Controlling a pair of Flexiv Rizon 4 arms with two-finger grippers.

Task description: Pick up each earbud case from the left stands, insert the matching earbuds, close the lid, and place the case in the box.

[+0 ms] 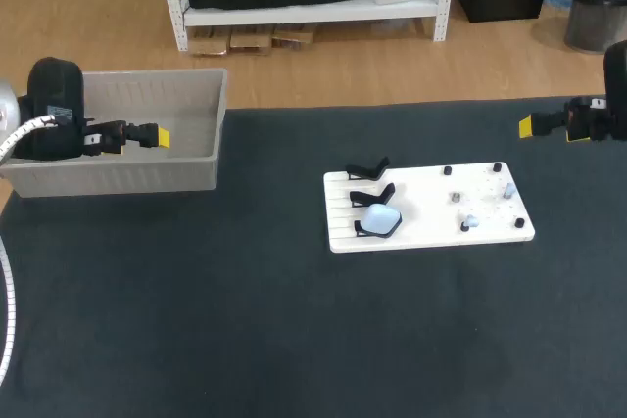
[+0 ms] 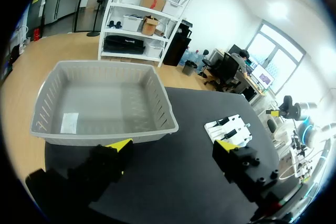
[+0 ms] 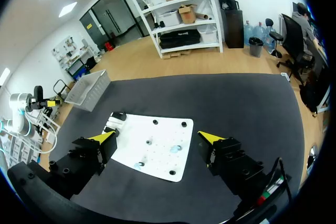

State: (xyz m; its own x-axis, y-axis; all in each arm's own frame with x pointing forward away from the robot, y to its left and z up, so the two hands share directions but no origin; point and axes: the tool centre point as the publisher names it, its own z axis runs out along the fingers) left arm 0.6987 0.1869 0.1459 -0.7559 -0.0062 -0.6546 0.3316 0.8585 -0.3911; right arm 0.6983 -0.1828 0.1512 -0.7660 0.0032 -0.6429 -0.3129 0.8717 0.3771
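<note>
A white board point(image 1: 427, 218) lies in the middle of the black table. Black stands point(image 1: 368, 170) line its left edge, and a light blue earbud case point(image 1: 381, 219) rests on the nearest one. Small earbuds point(image 1: 471, 222) lie loose on the board's right half. My left gripper point(image 1: 157, 135) hangs open over the grey box point(image 1: 118, 175), with nothing between its fingers point(image 2: 119, 145). My right gripper point(image 1: 527, 126) is open and empty at the far right, well away from the board. In the right wrist view my right gripper point(image 3: 157, 140) faces the board point(image 3: 157, 148).
The grey box point(image 2: 105, 132) sits at the table's far left corner, with only a paper label inside. Black pegs point(image 1: 498, 167) stand at the board's right corners. Bare black tabletop lies between box and board point(image 2: 231, 129).
</note>
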